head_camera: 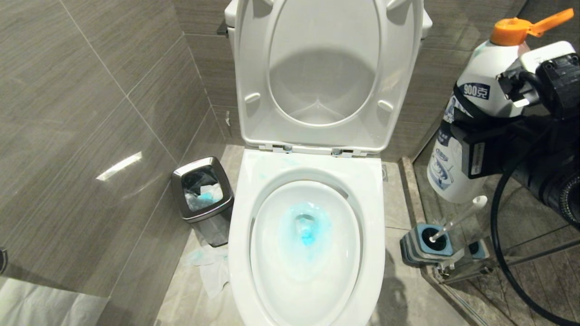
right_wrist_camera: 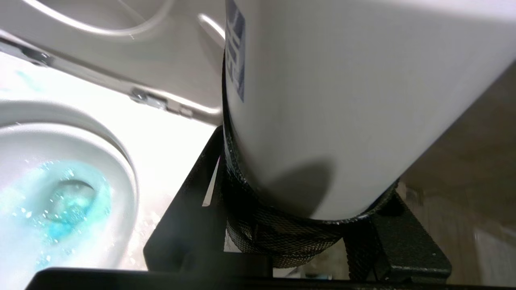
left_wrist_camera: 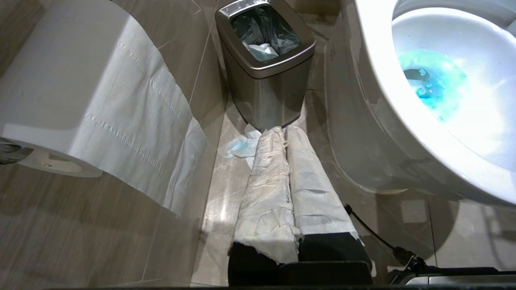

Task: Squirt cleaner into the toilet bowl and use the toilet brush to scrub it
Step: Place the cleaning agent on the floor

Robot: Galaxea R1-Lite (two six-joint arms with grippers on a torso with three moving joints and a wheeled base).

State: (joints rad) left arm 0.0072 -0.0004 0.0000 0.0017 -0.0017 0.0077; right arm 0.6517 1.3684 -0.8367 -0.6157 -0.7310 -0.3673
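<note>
Right gripper [head_camera: 471,136], black and boxy, grasps a white plastic cleaner bottle [head_camera: 476,90] with an orange flip cap, held upright at the right, above the toilet brush [head_camera: 457,219]. The brush's slim white handle leans in its squarish blue-topped, grey-ribbed holder [head_camera: 426,244] on the floor right of the toilet, beside a glass panel. The toilet bowl [head_camera: 308,244], a glossy white ceramic oval, sits centre with seat and lid raised; turquoise cleaner [head_camera: 306,228] tints the water and smears the basin. Left gripper [left_wrist_camera: 286,177], its fingers wrapped in white cloth, is clenched empty, low beside the bowl. A steel bin [head_camera: 202,190] stands left, crumpled tissue [head_camera: 210,265] on the tiles near it.
</note>
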